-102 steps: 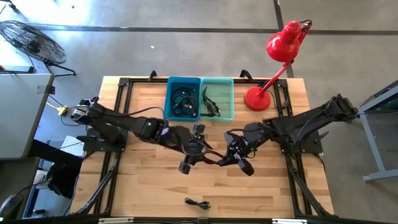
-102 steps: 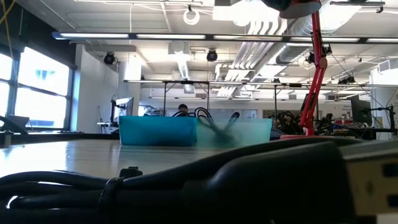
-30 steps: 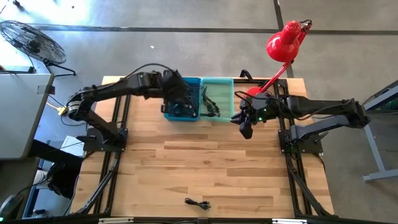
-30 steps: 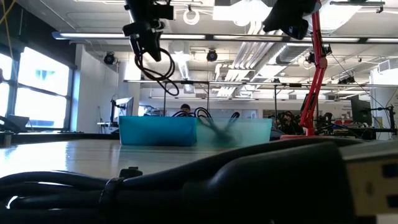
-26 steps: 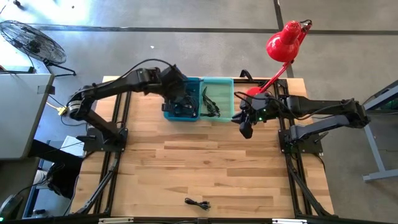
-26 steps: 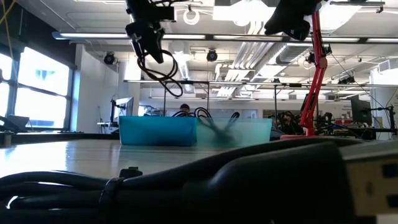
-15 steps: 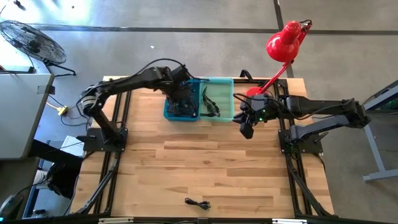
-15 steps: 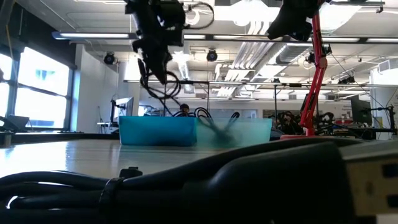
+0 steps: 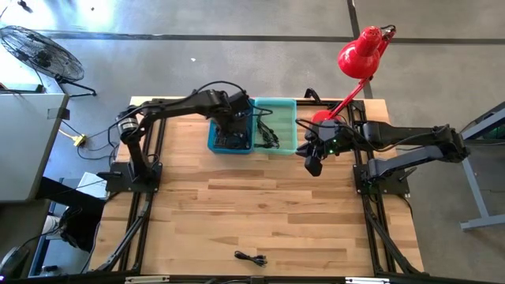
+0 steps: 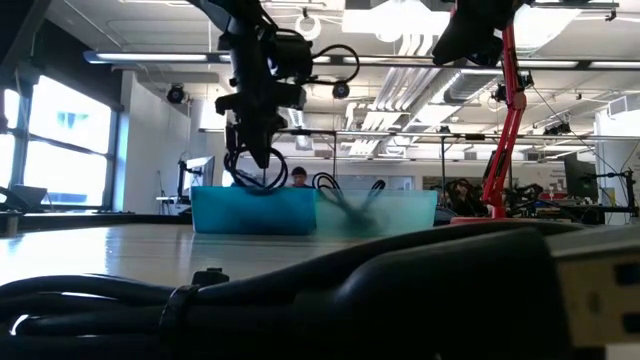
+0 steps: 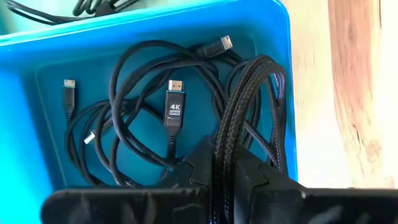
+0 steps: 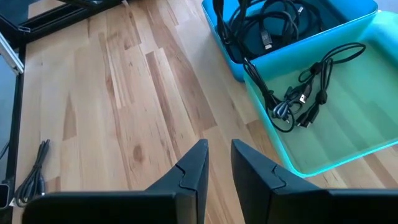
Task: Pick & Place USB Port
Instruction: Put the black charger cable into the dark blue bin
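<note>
My left gripper (image 9: 236, 126) hangs over the blue bin (image 9: 213, 120) at the table's far side, pointing steeply down, shut on a black braided cable (image 11: 252, 99). Several other black cables with plugs (image 11: 174, 109) lie on the bin's floor. In the low view the held cable's loops (image 10: 252, 172) dangle to the bin's rim (image 10: 250, 208). My right gripper (image 12: 217, 155) waits in the air near the teal bin's (image 9: 293, 118) right side, its fingers a little apart with nothing between them. My left gripper pinches the braided cable bundle (image 11: 222, 163) between its two fingers, several strands together. The fingers come from above, pointing down into the blue bin. The cable's loops hang below the fingers inside the bin, slack; whether they rest on its floor does not show.
The teal bin holds thin black cables (image 12: 298, 93). A red desk lamp (image 9: 351, 71) stands at the far right corner. Another coiled black cable (image 9: 251, 258) lies near the table's front edge, filling the low view's foreground (image 10: 400, 290). Bare wood lies between.
My left gripper has gone down and toward the table's far side, from over the table's middle to above the blue bin's middle, tipping from slanted to nearly straight down. The held cable has come down with it, and its loops now reach the bin's rim.
</note>
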Available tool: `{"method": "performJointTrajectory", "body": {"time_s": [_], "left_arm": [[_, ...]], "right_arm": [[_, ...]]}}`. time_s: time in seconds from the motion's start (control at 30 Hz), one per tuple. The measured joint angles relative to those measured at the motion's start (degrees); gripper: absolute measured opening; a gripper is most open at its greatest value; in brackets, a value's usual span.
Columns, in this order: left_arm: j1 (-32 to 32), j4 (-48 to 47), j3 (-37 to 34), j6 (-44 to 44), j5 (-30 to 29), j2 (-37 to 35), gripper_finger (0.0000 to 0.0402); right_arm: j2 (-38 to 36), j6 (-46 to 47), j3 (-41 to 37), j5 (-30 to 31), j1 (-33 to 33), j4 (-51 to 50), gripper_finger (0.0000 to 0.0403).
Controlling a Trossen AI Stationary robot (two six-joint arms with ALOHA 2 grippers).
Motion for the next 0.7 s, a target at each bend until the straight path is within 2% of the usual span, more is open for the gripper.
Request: {"method": "performJointTrajectory", "body": {"time_s": [0.23, 0.57, 0.7], "left_arm": [[-0.02, 0.56, 0.04, 1.05, -0.2, 0.92, 0.0015], [0.36, 1.02, 0.02, 1.44, -4.95, 0.85, 0.0016], [0.33, 0.99, 0.02, 0.75, -7.95, 0.85, 0.0055]], "right_arm": [[0.0, 0.06, -0.02, -0.01, 0.0, 0.0, 0.0062], [0.0, 1.43, -0.02, -0.06, 0.02, -0.07, 0.0062], [0.0, 1.97, -0.02, -0.25, 0.24, -0.07, 0.0062]]}}
